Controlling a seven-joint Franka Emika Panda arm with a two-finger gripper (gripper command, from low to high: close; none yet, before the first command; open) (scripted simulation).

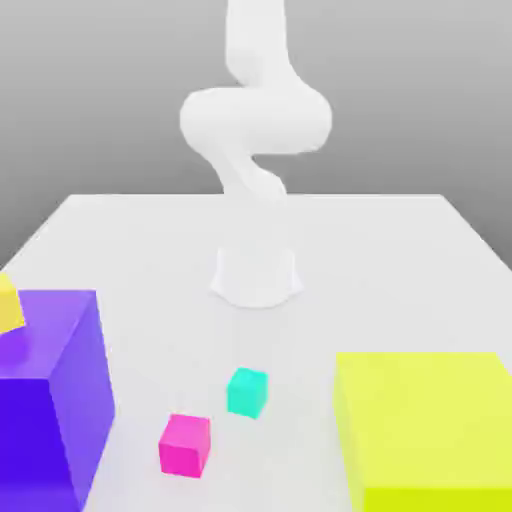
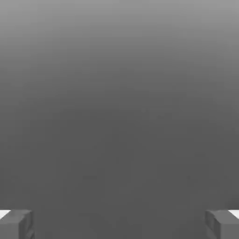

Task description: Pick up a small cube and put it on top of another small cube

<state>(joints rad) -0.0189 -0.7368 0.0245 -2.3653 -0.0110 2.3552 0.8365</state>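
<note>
my claw (image 2: pixel 119 224) wide open, empty; teal cube (image 1: pixel 246 391) on worktop (image 1: pixel 400 260), magenta cube (image 1: pixel 185 444) at its 7 o'clock; looks light, rigid, will pinch flat opposite sides

Frame edges crop the scene: the purple block (image 1: pixel 50 395) at eight o'clock and the yellow block (image 1: pixel 430 430) at four o'clock run off the bottom, a small yellow piece (image 1: pixel 8 303) leaves the nine o'clock edge, and the arm (image 1: pixel 255 110) exits at twelve.

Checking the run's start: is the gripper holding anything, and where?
Nothing. The gripper is open with nothing between its fingers; the teal cube sits on the table.
</note>
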